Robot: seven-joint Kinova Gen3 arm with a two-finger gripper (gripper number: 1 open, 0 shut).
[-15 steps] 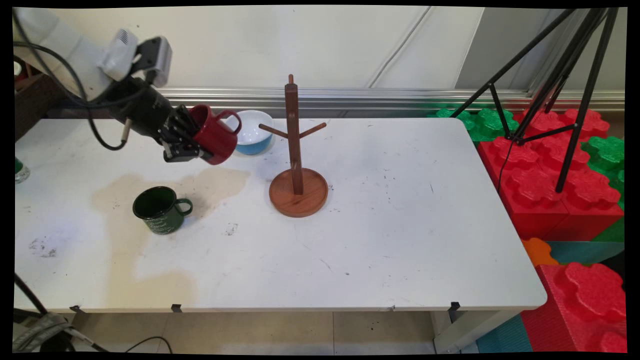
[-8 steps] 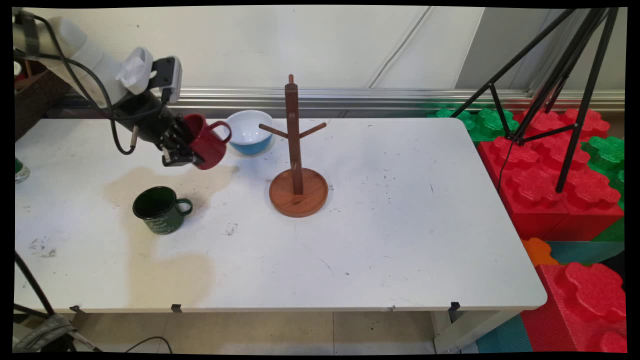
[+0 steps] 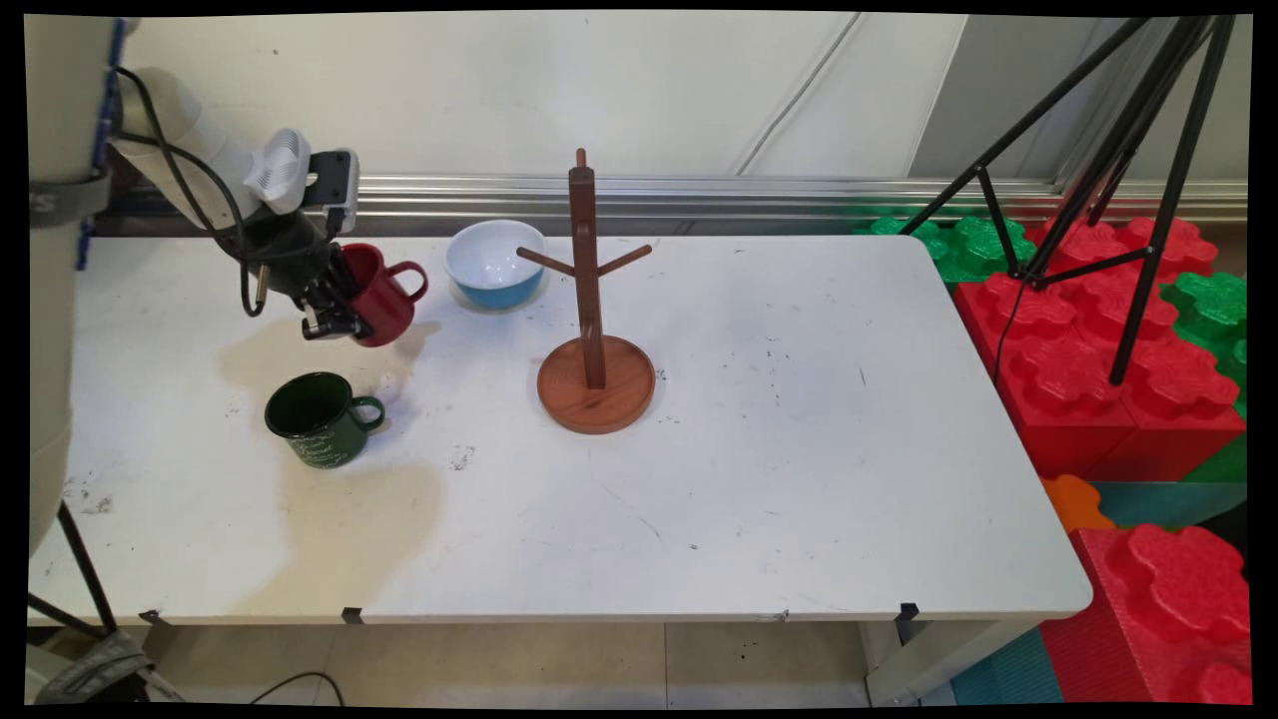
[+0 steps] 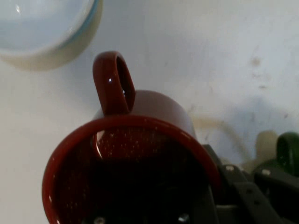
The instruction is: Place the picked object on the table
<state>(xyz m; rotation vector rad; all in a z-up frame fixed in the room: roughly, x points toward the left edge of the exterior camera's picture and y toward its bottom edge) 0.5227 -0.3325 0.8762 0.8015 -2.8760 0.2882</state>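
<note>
Above the white table's far left, the gripper clamps a tilted red mug by its rim, between the green mug and blue-and-white bowl.

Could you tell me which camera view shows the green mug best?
The main view: the green mug stands whole and upright on the table, handle to the picture's right, below the claw holding the red mug. The hand view catches only a green sliver at its right edge.
</note>
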